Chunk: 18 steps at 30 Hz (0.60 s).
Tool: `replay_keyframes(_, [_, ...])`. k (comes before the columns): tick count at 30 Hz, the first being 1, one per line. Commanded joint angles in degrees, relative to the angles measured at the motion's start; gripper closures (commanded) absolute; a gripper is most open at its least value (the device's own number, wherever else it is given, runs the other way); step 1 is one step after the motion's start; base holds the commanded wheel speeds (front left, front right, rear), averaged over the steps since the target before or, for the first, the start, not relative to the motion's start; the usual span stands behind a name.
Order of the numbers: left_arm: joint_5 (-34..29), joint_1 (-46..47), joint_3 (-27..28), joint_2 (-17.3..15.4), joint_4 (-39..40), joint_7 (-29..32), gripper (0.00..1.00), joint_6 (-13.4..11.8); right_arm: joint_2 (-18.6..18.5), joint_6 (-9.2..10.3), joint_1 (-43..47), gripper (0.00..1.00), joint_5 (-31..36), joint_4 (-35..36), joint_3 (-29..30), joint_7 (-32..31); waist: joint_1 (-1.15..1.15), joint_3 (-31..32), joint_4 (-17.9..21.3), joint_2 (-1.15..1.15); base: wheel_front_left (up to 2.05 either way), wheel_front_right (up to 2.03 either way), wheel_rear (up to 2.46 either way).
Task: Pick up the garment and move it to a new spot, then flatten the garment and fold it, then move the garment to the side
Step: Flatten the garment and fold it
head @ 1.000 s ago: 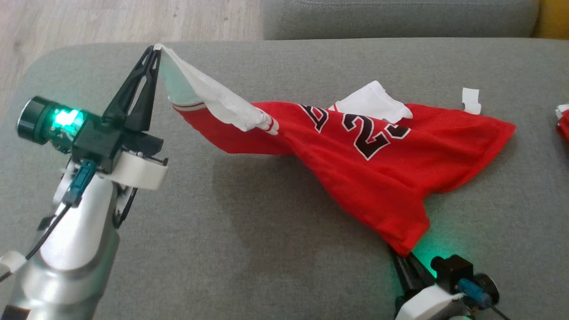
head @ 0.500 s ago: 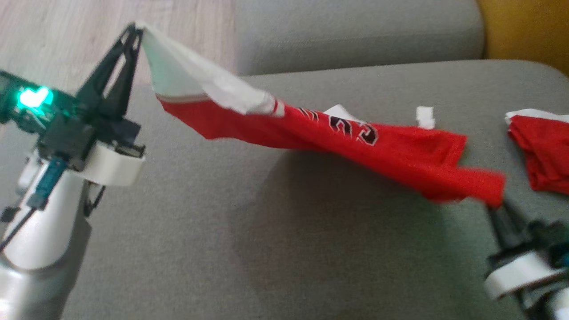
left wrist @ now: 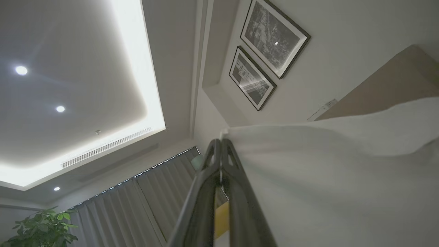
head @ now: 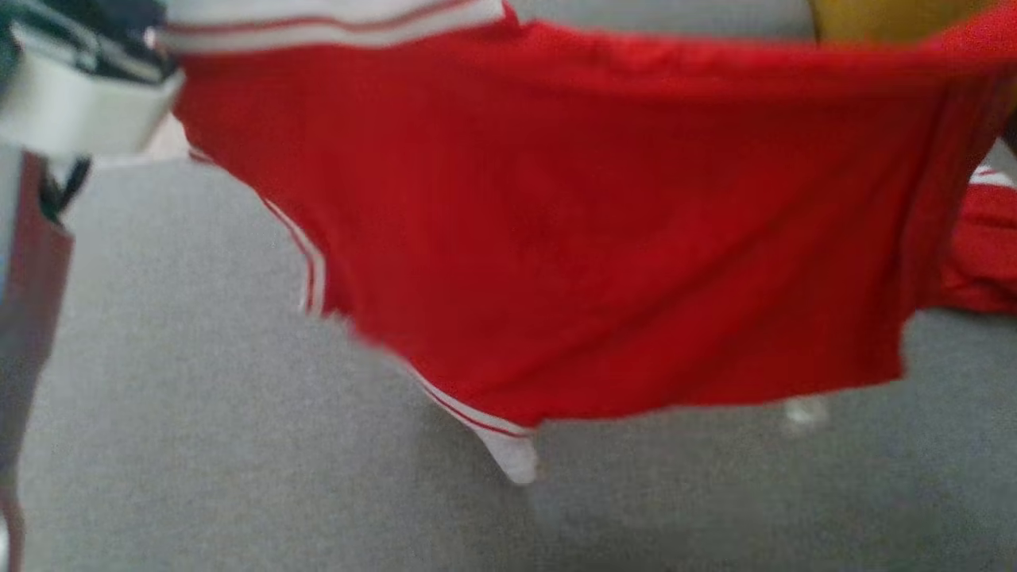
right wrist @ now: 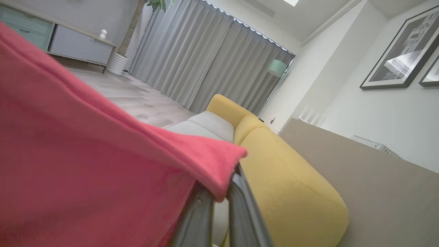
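Raised since the frame before: garment (head: 604,238), red with white trim, then sagging onto the couch (head: 199,413), now hung over it, stretched wide between both grippers. Left gripper (left wrist: 221,141): fingers pressed together on the white edge, cloth trailing off to that view's right. Right gripper (right wrist: 219,200): fingers closed on a red corner, which folded over their tips; cloth spread away to that view's left. Lower hem hung loose, blurred; contact with the couch could not be told. Second red cloth (head: 981,254) lay on the couch at far right.
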<state>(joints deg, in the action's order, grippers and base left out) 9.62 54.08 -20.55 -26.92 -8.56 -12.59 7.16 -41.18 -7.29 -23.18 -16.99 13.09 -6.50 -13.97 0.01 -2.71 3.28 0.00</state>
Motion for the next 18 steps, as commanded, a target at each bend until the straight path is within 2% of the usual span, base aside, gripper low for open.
replay_keyframes(1, [0.6,4.6,1.6,-3.3,-0.3,0.5,1.0,0.2,-2.3,-0.2,-3.7,1.0,-1.2,-0.1,-1.6,-0.2,-0.01,-2.6,0.2,0.0,0.0,0.0,0.0])
replay_keyframes(7, [2.7,16.0,-3.1,-5.0,-8.9,-0.3,1.0,0.3,-1.4,-0.2,-22.4,1.0,-3.5,-11.4,-10.6,2.6,-0.01,-10.5,0.3,0.0,0.0,0.0,0.0])
replay_keyframes(13, [-0.2,27.1,-2.6,-5.3,-16.7,-2.2,1.0,-0.6,3.9,-0.2,-39.5,1.0,-0.5,-24.4,-17.7,10.4,-0.01,-16.8,1.0,0.0,0.0,0.0,0.0])
replay_keyframes(18, [-2.8,32.9,1.3,-4.9,-12.2,-2.4,1.0,-3.7,8.4,-0.2,-50.9,1.0,4.0,-34.8,-17.1,19.7,-0.01,-20.6,1.1,0.0,0.0,0.0,0.0])
